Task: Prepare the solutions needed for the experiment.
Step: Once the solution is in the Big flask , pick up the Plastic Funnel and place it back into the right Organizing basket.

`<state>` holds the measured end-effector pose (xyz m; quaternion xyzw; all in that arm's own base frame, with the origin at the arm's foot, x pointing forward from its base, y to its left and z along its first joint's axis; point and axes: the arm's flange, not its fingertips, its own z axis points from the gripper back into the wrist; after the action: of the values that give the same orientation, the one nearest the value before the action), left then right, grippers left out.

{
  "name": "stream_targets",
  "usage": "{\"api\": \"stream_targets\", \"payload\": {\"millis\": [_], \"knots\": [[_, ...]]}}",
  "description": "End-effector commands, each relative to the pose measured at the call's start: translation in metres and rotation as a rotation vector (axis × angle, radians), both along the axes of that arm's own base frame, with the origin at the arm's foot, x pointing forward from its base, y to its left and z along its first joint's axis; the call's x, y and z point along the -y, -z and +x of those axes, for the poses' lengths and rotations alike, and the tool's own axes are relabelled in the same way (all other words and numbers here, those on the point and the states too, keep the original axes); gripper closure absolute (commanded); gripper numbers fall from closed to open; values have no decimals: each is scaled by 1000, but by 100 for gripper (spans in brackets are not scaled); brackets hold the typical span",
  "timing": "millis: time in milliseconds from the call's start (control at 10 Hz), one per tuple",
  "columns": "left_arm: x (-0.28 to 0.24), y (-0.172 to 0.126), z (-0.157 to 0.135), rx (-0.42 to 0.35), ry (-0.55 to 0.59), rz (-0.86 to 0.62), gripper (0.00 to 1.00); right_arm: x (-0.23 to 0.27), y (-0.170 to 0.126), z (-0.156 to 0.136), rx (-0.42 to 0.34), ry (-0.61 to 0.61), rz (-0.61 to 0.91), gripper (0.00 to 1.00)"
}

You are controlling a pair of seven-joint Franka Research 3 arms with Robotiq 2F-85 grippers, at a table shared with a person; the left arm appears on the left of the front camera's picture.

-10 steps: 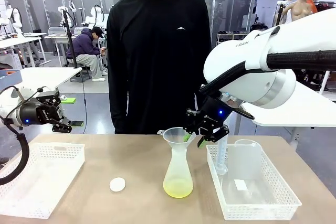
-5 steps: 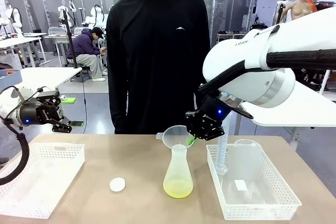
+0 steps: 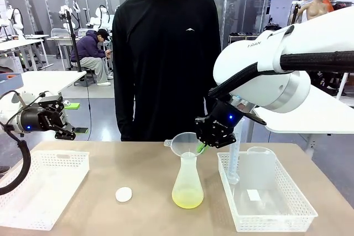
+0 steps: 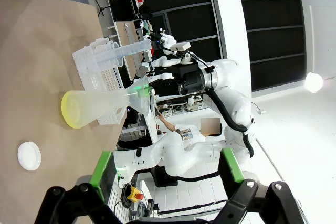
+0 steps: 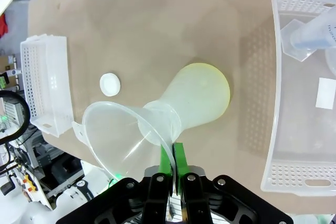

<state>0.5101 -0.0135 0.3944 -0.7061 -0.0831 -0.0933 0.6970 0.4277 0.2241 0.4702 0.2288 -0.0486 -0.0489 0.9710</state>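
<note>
At the middle of the table the solution [image 3: 187, 198] lies as a shallow yellow-green layer in the bottom of an upright conical flask [image 3: 187, 181], long axis vertical. A clear funnel [image 3: 184, 141] sits in the flask's neck. The right gripper [image 3: 202, 147] is just above and to the flask's right, its green pads [image 5: 167, 163] pinched narrow on the funnel's rim. The liquid therefore lies down and slightly left of those jaws, and the right arm is much the nearer. The left gripper [image 3: 74, 132] hangs wide open, well apart, above the left basket [image 3: 55, 158]; letting go of the funnel's rim looks the likely next call
</note>
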Motion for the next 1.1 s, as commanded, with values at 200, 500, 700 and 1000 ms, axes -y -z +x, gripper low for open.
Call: {"api": "stream_targets", "payload": {"millis": [200,500,700,1000], "knots": [[0,-1,-1,3,7,-9,0,1,-27,-16,-11,27,18,100],[0,-1,-1,3,7,-9,0,5,-51,-32,53,-3,43,100],[0,-1,-1,3,7,-9,0,8,-64,-39,72,-26,60,100],[0,-1,-1,3,7,-9,0,17,-85,-51,111,-40,69,100]]}}
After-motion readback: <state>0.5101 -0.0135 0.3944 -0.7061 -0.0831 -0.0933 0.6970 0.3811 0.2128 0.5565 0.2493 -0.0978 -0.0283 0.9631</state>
